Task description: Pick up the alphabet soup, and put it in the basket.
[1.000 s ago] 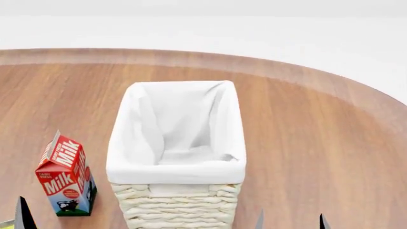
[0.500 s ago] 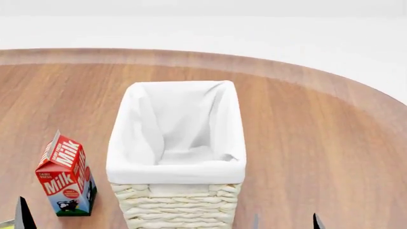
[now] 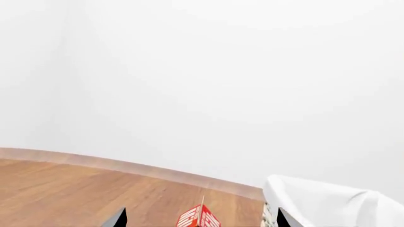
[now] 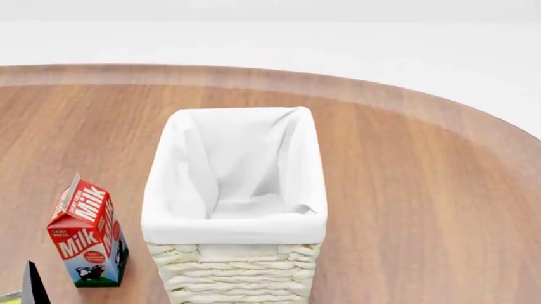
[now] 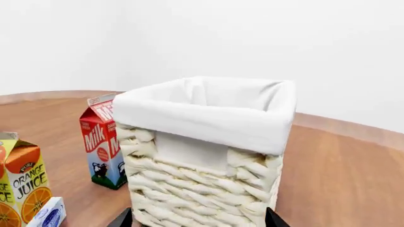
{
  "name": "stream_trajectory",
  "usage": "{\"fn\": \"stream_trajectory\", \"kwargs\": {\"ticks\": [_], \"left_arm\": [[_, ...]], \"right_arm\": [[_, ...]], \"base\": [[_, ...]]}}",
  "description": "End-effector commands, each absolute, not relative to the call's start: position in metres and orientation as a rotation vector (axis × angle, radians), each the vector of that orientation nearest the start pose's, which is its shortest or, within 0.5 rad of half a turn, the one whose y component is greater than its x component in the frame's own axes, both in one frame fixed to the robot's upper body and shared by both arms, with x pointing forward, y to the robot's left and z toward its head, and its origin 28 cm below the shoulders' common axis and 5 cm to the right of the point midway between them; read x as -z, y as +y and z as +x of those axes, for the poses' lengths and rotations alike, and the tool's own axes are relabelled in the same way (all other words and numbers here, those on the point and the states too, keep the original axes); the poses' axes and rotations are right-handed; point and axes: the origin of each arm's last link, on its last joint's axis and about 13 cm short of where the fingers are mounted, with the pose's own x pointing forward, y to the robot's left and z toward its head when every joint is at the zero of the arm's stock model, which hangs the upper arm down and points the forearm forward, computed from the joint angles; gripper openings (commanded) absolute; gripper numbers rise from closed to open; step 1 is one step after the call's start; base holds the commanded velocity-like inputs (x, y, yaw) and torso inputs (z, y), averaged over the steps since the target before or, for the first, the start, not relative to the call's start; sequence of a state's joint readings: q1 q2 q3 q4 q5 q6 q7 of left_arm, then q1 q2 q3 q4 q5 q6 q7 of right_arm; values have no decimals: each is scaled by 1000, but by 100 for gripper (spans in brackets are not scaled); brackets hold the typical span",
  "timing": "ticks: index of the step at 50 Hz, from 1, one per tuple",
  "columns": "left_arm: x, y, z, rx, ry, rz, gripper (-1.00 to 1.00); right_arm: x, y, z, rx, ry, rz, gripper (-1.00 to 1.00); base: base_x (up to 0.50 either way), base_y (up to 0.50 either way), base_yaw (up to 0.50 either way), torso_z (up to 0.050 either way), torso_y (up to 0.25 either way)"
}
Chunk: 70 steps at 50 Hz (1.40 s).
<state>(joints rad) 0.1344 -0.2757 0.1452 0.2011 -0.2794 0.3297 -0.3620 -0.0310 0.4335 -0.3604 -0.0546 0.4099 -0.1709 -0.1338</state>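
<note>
The alphabet soup is not in view in any frame. The cream wicker basket (image 4: 235, 190) with its white cloth lining stands upright and empty in the middle of the wooden table. It fills the right wrist view (image 5: 208, 142), close in front of my right gripper (image 5: 198, 220), which is open and empty. My right gripper is out of the head view. My left gripper (image 3: 200, 221) is open and empty, with the milk carton's top (image 3: 198, 218) showing between its fingertips. In the head view only one left fingertip (image 4: 32, 286) shows, at the bottom left.
A red and blue milk carton (image 4: 87, 233) stands left of the basket, also in the right wrist view (image 5: 101, 142). An orange juice carton (image 5: 22, 189) and a small blue-and-white box (image 5: 47, 215) stand nearer. The round table's edge (image 4: 473, 120) curves behind and right.
My right gripper's fingertips shifted slightly left, then dropped out of the head view's bottom edge. The left fingertip, basket and milk carton have not moved.
</note>
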Motion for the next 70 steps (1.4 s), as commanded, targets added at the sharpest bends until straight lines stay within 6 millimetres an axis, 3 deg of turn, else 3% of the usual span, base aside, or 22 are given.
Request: {"fn": "stream_trajectory", "kwargs": {"ticks": [1, 41, 70], "left_arm": [[-51, 231, 182, -173, -328, -118, 100], [-50, 228, 181, -160, -325, -110, 100], [-50, 227, 182, -158, -325, -106, 100]], "right_arm": [[-17, -125, 183, -705, 7, 47, 100], [-7, -118, 159, -1046, 43, -53, 100], [-1, -109, 144, -1167, 33, -169, 100]], "base": [[0, 0, 0, 0, 0], [0, 0, 0, 0, 0], [0, 0, 0, 0, 0]]}}
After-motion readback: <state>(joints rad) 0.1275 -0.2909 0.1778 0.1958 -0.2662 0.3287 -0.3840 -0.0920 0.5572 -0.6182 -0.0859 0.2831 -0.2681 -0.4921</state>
